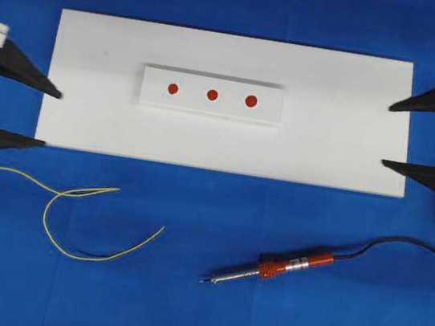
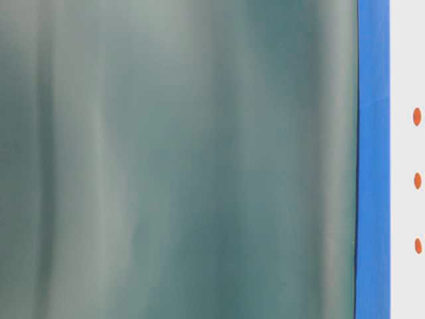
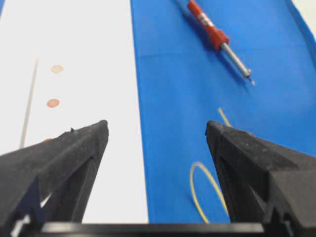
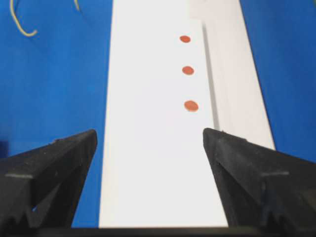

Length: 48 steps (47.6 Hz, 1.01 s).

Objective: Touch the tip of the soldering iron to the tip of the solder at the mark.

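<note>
On the blue surface below the white board, the soldering iron lies stiff, best gripped at its orange handle. The solder curls leftward, springy, light. Both grippers, left gripper and right gripper, have wide, empty fingers.

A: How is the overhead view lit?

B: Bright, even light is cast from above. Only thin, soft shadows are seen beside the raised strip on the white board.

A: And the table-level view?

B: Most of it is filled by a grey-green blur; nothing can be resolved there.

A: The wrist views?

B: The board is nearly washed out, and the near black fingers are softened.
</note>
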Tool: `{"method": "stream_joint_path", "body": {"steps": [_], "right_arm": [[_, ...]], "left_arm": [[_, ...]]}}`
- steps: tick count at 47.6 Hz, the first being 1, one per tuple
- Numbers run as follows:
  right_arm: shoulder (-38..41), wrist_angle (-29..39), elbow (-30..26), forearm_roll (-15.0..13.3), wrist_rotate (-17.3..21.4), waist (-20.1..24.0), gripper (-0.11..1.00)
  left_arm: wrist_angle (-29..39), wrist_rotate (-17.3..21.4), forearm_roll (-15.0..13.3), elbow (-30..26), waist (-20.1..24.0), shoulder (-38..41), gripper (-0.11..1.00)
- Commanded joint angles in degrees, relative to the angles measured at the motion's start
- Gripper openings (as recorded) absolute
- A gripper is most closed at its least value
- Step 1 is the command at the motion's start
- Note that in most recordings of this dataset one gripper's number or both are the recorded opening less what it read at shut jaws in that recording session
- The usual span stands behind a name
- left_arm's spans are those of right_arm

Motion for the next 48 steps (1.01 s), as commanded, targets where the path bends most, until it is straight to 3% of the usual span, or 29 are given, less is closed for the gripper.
{"method": "stream_joint_path", "body": {"steps": [1, 18, 48], "right_arm": [[-2.37, -0.79, 1.49, 0.0, 0.35, -0.09, 0.83], [-0.62, -10.28, 8.35, 0.79, 3.6, -0.18, 0.83], [0.62, -13.97, 10.37, 1.23, 4.31, -0.09, 0.83]], "left_arm": [[-0.26, 0.09, 0.18, 1.93, 0.26, -3.78, 0.75], [0.0, -0.09, 0.18, 10.55, 0.26, -13.36, 0.75], [2.99, -0.09, 0.18, 10.2, 0.26, -14.77, 0.75]]}}
